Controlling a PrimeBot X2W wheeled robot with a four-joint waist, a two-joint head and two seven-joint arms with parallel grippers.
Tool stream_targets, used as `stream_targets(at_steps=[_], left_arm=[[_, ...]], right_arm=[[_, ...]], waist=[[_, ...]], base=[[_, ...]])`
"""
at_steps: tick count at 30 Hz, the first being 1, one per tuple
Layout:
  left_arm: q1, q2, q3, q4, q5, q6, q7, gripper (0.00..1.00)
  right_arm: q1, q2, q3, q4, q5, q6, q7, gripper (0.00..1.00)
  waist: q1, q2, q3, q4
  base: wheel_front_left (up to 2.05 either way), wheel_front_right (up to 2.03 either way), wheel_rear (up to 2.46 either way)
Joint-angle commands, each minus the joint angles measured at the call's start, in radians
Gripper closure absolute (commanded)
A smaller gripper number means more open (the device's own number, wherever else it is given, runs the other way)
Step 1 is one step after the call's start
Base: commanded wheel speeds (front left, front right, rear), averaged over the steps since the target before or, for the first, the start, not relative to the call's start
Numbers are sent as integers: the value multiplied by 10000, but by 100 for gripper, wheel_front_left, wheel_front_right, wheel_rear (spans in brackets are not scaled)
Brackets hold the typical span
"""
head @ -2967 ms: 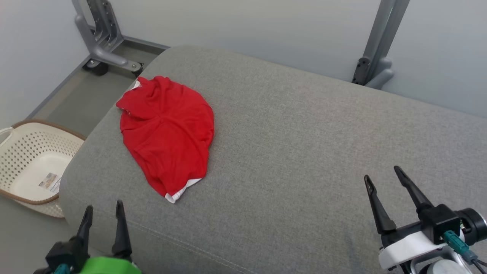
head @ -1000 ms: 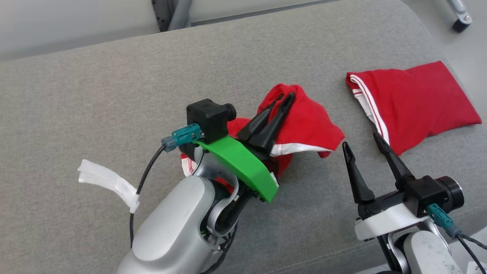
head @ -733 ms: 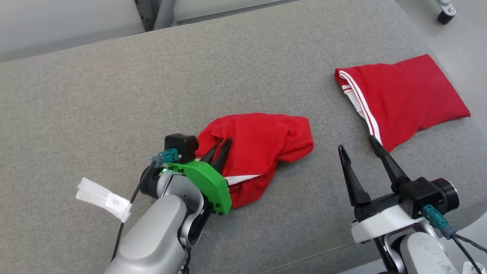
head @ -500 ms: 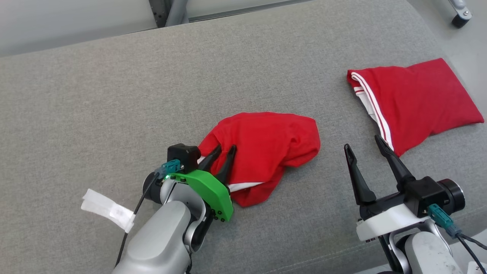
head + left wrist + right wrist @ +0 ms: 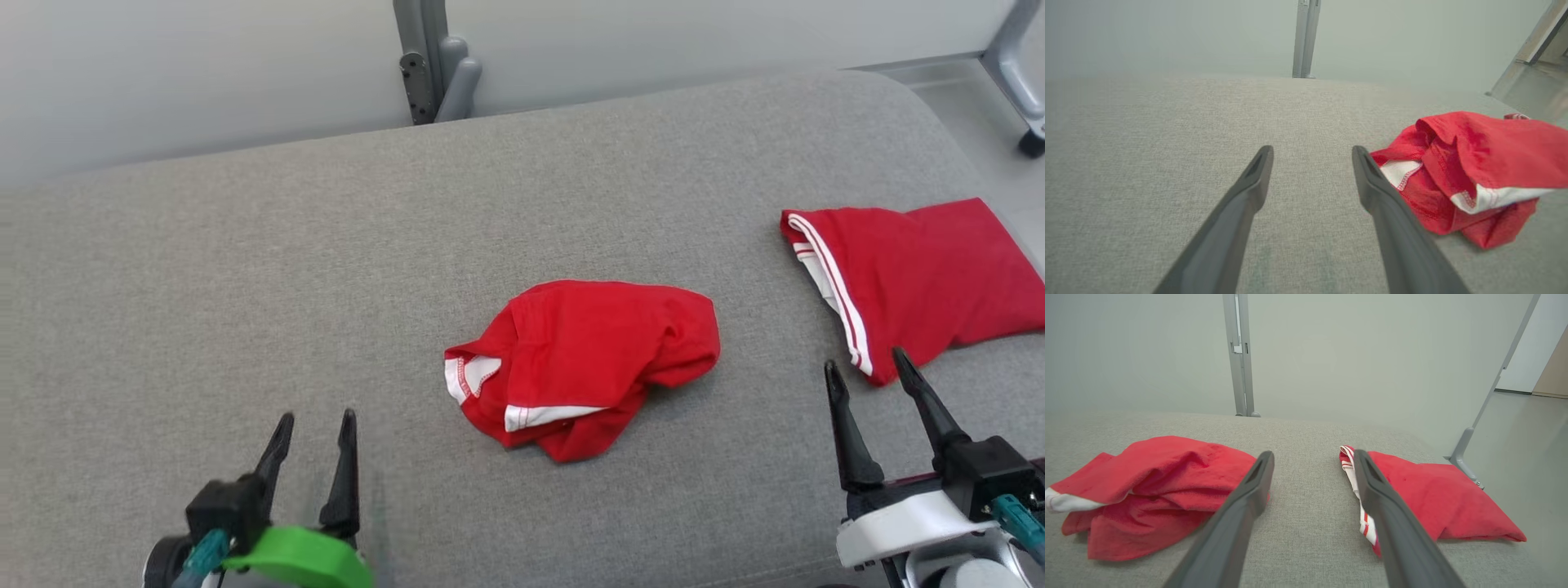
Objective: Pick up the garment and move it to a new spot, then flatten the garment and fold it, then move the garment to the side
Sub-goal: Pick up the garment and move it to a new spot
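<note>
The crumpled red garment (image 5: pixel 588 363) lay loose on the grey cushion (image 5: pixel 245 286), left of the folded red garment (image 5: pixel 922 278) and well apart from it. The left claw (image 5: pixel 317 415) hovered open and empty farther left, beyond the heap; the right claw (image 5: pixel 864 360), also open and empty, sat just before the folded piece's striped edge. Pinching the bunched heap could catch several layers and leave it twisted, and the right claw might snag the folded piece

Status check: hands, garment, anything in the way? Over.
Left hand open, empty. Right hand open, empty. Crumpled red garment loose on grey cushion, not flattened. Folded red garment at right edge, apart, not obstructing.
</note>
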Motion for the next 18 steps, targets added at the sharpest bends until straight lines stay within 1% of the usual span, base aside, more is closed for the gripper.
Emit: stream_targets(at_steps=[1, 4, 6, 8, 11, 14, 18], left_arm=[[407, 12, 280, -193, 126, 72, -23, 0], [1581, -23, 1077, -827, 723, -70, -24, 0], [2188, -111, 1527, -992, 1147, -224, -26, 0], [2567, -329, 1975, -1159, 1536, -513, -27, 0], [3035, -595, 2662, -1050, 2031, -938, -27, 0], [3272, -962, 3418, -1056, 2401, -1366, -26, 0], [3456, -1357, 4159, -1101, 2881, -1880, -27, 0]], right_arm=[[197, 0, -109, -21, -48, -15, -27, 0], [570, 67, -400, 64, -119, -15, -27, 0], [736, 119, -544, 178, -159, -15, -27, 0], [858, 134, -708, 273, -278, -15, -27, 0], [969, 209, -855, 431, -418, -15, -27, 0], [967, 240, -940, 471, -498, -15, -27, 0], [1019, 300, -997, 401, -529, -15, -27, 0]], waist=[[0, 0, -482, 455], [0, 0, -709, 705], [0, 0, -786, 840], [0, 0, -847, 972], [0, 0, -920, 1111], [0, 0, -970, 1212], [0, 0, -1046, 1293]], base=[[0, 0, 0], [0, 0, 0], [0, 0, 0], [0, 0, 0], [0, 0, 0], [0, 0, 0], [0, 0, 0]])
